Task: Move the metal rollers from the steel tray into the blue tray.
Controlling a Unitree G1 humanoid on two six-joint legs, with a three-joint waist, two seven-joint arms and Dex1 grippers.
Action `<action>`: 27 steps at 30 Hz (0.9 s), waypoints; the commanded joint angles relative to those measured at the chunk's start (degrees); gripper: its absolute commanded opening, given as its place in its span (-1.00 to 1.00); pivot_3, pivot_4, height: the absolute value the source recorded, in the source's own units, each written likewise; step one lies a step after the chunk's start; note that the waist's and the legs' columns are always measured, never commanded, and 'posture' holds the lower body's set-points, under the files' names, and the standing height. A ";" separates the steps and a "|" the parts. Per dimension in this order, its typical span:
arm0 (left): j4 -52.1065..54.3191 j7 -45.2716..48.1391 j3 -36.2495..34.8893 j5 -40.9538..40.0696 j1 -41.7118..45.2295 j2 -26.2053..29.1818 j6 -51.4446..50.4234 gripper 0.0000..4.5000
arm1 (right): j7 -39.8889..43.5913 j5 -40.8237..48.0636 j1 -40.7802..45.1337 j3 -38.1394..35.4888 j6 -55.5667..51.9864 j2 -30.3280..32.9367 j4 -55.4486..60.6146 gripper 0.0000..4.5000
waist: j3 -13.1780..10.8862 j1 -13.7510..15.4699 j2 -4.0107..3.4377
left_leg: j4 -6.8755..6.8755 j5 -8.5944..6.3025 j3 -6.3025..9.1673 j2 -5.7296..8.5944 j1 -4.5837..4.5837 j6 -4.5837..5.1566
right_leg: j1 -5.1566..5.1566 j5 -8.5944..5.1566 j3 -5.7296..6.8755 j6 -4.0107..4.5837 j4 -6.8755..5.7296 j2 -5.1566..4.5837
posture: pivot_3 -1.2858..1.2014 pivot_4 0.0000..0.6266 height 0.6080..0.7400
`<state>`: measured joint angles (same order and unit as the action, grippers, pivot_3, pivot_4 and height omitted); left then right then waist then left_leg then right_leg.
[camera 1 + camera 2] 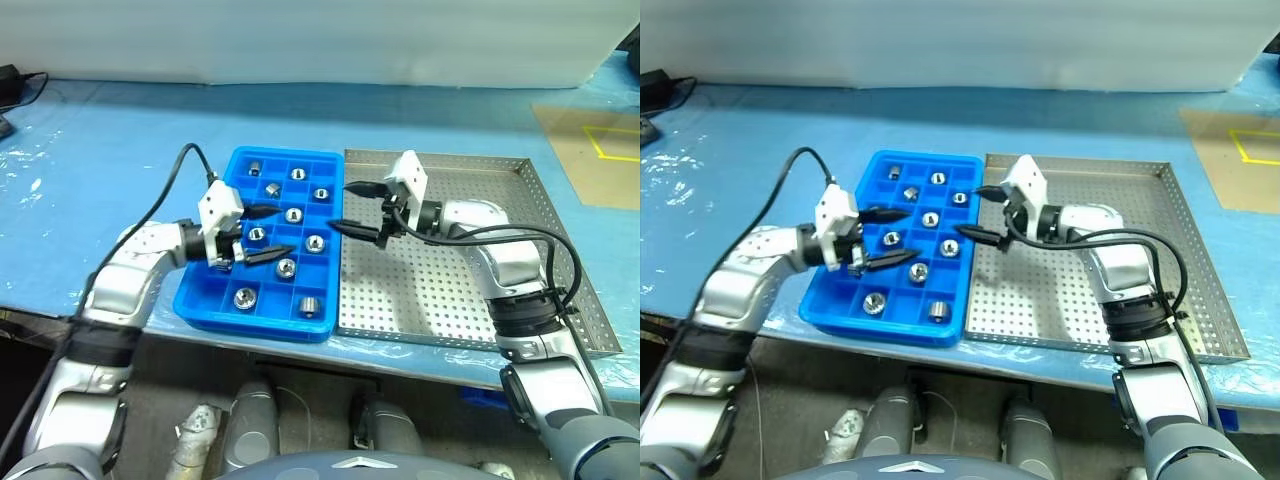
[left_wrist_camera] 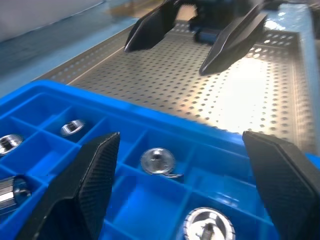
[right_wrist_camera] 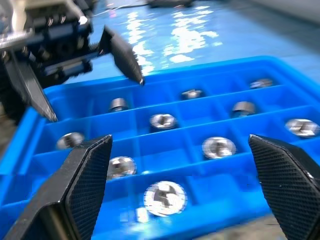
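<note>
The blue tray lies on the table with several metal rollers set singly in its square compartments. To its right, touching it, is the steel tray with its perforated floor. My left gripper hovers open over the middle of the blue tray, pointing right, with nothing between its fingers. My right gripper is open over the seam between the two trays, pointing left at the left one, and holds nothing. In the right wrist view, rollers sit just below the right gripper.
Both trays rest on a table with a blue cover, close to its front edge. A tan sheet with yellow tape lies at the back right. Black cables sit at the far left, and a white wall runs along the back.
</note>
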<state>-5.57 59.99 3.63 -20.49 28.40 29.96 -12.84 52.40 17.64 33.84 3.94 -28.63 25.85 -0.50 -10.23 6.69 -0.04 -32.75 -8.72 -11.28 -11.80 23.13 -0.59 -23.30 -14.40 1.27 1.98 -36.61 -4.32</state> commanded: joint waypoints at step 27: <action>-12.81 -3.19 -1.90 3.91 4.74 -7.43 8.54 0.84 | -14.79 -1.32 -3.79 -4.62 2.22 -3.52 1.95 0.99 | -0.01 -3.26 0.02 | -0.06 -0.02 0.10 -0.02 0.02 0.04 | -0.08 -0.02 -0.03 0.04 -0.04 0.02 | -0.05 -0.52 1.00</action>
<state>-19.92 56.92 2.86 -15.71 32.95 22.42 -4.60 37.78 15.89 30.11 0.16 -27.24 21.89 -0.80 -10.23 3.43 -0.02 -32.81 -8.74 -11.18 -11.82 23.16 -0.55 -23.38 -14.42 1.23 2.02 -36.64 -4.30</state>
